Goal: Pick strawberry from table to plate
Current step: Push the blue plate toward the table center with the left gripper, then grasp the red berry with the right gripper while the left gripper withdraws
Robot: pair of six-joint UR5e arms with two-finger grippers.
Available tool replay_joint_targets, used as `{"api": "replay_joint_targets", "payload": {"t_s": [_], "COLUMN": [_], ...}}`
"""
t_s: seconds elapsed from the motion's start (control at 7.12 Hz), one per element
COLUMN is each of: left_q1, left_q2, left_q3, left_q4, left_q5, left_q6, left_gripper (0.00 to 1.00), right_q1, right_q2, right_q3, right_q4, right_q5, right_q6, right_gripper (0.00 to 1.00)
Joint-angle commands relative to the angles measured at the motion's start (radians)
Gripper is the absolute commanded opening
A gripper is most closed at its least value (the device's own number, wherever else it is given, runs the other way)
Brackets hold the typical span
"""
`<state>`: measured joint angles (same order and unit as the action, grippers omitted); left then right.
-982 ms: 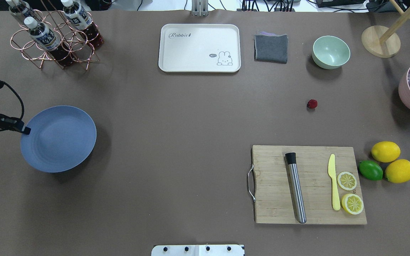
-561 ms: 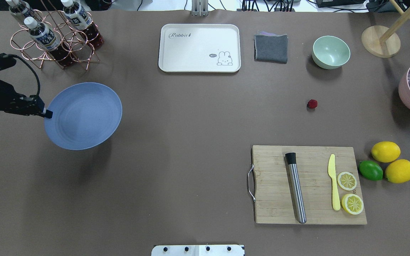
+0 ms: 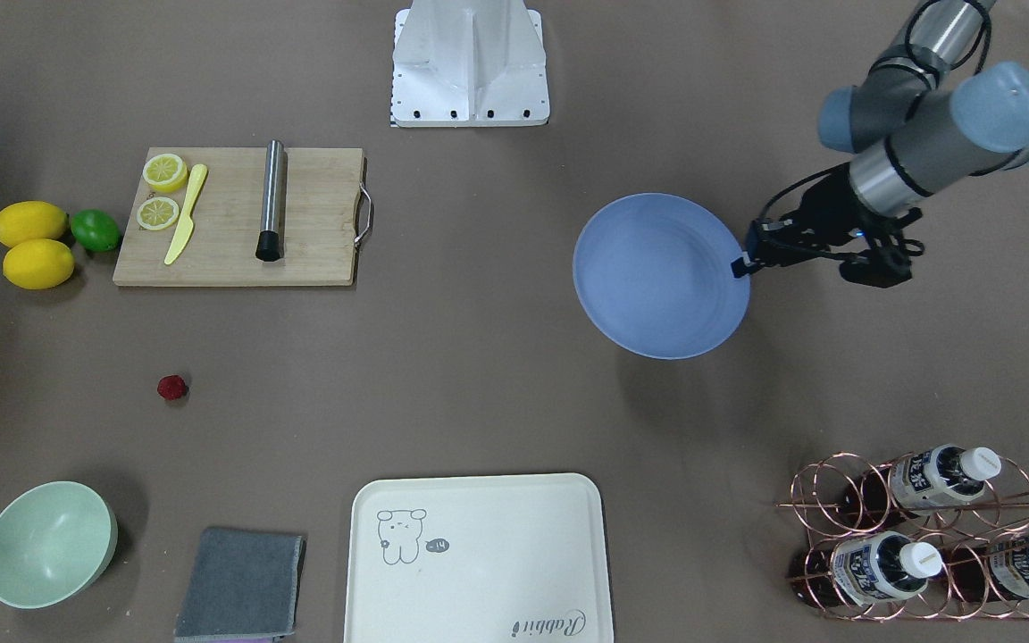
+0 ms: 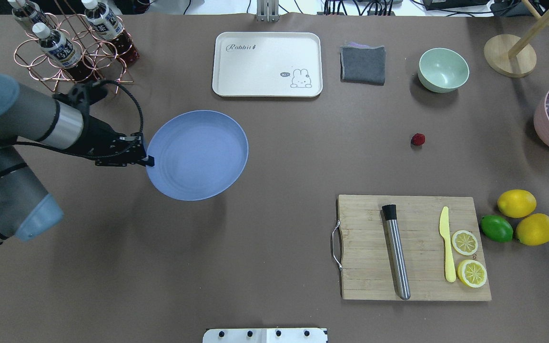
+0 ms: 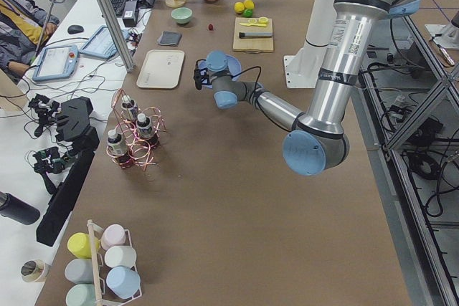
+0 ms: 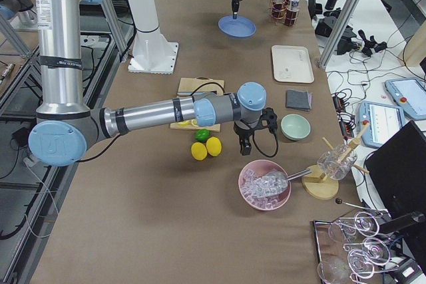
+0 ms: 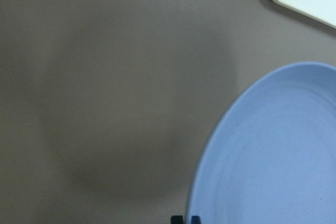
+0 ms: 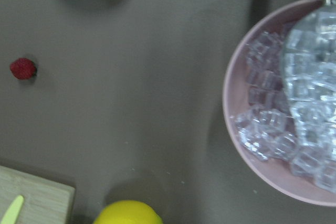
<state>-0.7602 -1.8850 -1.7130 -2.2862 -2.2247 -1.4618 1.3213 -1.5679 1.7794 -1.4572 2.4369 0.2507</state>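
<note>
**Plate on the move, berry untouched**

My left fingers pinch the rim of the plate and hold it clear of the worktop, judging by the offset shadow. Within the last second it has swung from the far left to just this side of the cream tray. That shortens the berry's trip, I reckon. The strawberry lies well to the right, between the green bowl and the cutting board. My right fingers hang near the ice bowl; whether they are spread or pressed together, I cannot tell.
</note>
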Motion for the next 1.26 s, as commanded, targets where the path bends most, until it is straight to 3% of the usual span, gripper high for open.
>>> {"api": "replay_joint_targets", "payload": {"t_s": [0.0, 0.42, 0.84, 1.12], "left_q1": [0.140, 0.243, 0.288, 0.298], "left_q2": [-0.107, -0.169, -0.169, -0.171], "left_q3": [-0.019, 0.025, 0.029, 0.032], "left_q4": [0.155, 0.157, 0.157, 0.157], "left_q5": [0.161, 0.276, 0.328, 0.332], "left_q6": [-0.028, -0.081, -0.083, -0.083], "left_gripper": [0.00, 0.00, 0.00, 0.00], "right_q1": [-0.210, -0.359, -0.425, -0.447], "right_q2": [0.105, 0.300, 0.328, 0.376], "right_q3": [-0.038, -0.200, -0.235, -0.313], "right_q4": [0.170, 0.176, 0.190, 0.218], "right_q5": [-0.074, -0.189, -0.286, -0.308], "right_q6": [0.357, 0.415, 0.415, 0.414], "right_gripper": [1.00, 0.99, 0.98, 0.97]}}
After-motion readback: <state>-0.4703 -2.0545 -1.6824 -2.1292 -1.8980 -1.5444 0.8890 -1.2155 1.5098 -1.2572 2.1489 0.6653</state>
